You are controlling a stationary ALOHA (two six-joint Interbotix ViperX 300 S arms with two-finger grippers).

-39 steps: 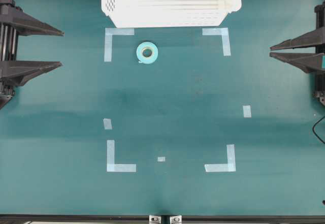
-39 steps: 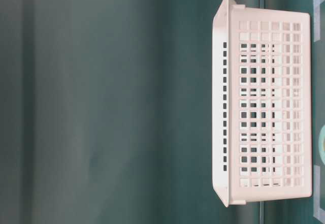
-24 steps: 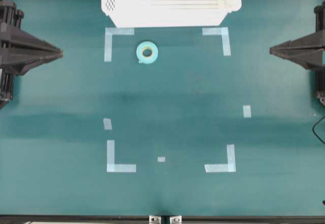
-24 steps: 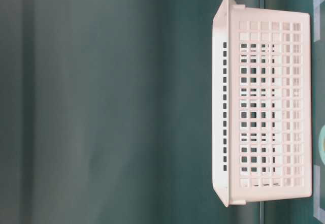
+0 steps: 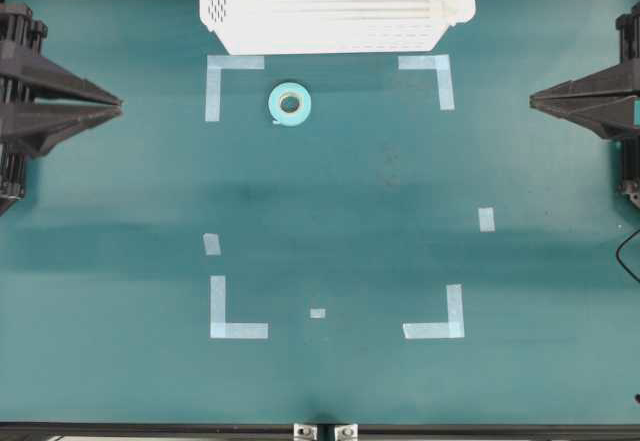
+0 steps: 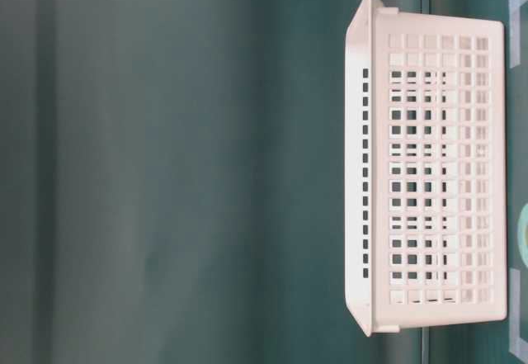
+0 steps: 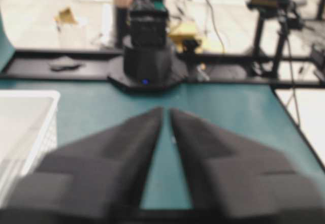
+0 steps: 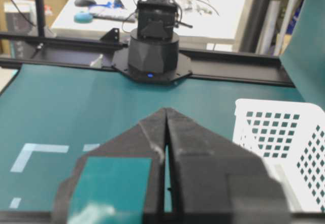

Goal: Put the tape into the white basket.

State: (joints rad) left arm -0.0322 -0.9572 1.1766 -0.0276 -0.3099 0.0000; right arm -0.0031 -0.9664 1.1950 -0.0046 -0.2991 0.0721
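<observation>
tape (image 5: 289,104) near white basket (image 5: 335,21) front edge; both hands closed, empty, at sides

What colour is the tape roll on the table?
Light mint teal, with a paler inner ring; the tape shows best in the overhead view.

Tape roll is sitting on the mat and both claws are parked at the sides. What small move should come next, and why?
Probably open the left claw and start it toward the tape. The roll lies flat just in front of the white basket, left of the middle, so it is nearer that arm. Both claws look shut and hold nothing; the right claw is farther off.
</observation>
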